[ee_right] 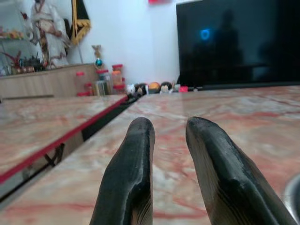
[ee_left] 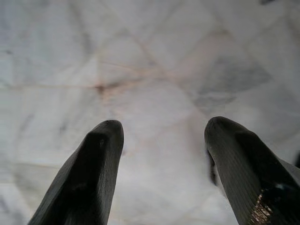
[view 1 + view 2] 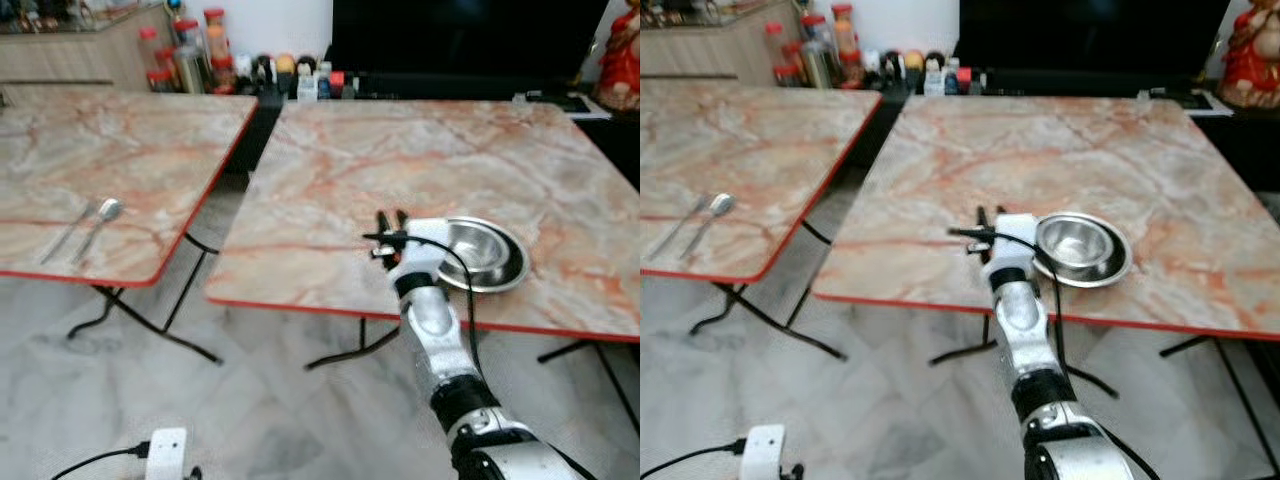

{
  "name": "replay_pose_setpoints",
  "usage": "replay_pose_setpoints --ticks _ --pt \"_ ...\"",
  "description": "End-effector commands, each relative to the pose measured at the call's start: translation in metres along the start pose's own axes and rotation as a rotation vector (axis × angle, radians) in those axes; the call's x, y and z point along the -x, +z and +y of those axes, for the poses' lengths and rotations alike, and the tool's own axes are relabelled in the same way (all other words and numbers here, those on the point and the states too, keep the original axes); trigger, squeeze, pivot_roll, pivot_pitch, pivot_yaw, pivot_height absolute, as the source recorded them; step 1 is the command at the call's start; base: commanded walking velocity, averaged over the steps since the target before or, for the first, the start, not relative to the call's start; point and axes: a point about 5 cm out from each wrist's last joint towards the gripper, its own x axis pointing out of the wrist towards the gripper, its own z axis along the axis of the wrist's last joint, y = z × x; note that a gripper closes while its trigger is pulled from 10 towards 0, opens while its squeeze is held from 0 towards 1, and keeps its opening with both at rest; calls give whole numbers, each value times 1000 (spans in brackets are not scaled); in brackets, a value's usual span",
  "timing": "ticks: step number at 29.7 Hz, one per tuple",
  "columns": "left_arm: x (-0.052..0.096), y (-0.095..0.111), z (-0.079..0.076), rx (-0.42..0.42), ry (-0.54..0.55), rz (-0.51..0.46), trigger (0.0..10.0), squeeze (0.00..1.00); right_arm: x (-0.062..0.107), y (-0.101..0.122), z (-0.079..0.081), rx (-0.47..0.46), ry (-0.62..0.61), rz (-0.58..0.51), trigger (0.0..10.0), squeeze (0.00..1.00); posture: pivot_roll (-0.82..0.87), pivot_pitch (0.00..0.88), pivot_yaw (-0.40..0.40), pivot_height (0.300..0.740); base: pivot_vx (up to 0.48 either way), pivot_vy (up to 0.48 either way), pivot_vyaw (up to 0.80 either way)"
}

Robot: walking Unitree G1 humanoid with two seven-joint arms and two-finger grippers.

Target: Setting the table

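Right gripper (image 3: 391, 222), fingers narrowly parted and empty, hovers beside the steel bowl (image 3: 483, 252) near the table's (image 3: 330, 180) front edge, likely just set.

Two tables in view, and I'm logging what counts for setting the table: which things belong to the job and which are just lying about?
For the job:
steel bowl by the right gripper
spoon and second utensil on the left table

Lying about:
red-lidded jars
small bottles
black TV screen
red figurine
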Motion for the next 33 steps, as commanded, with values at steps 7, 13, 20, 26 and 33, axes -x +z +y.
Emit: replay_pose_setpoints --ticks 7,13,20,26,33 --pt "0 0 -1 -13 -11 7 10000 0 20 -15 -22 33 -72 28 10000 0 -11 0 62 740 0 480 0" --pt "0 -1 -2 -20 -13 10 10000 0 47 -45 -35 54 -107 139 10000 0 -8 0 62 740 0 480 0" --pt "0 -2 -2 -16 -10 12 10000 0 69 -70 -45 71 -145 253 10000 0 -11 0 57 740 0 480 0" --pt "0 -2 -4 -12 -12 13 10000 0 92 -96 -51 73 -153 405 10000 0 -13 0 57 740 0 480 0" --pt "0 -3 -4 -18 -16 17 10000 0 132 -132 -51 27 -155 666 10000 0 -17 0 64 740 0 480 0"
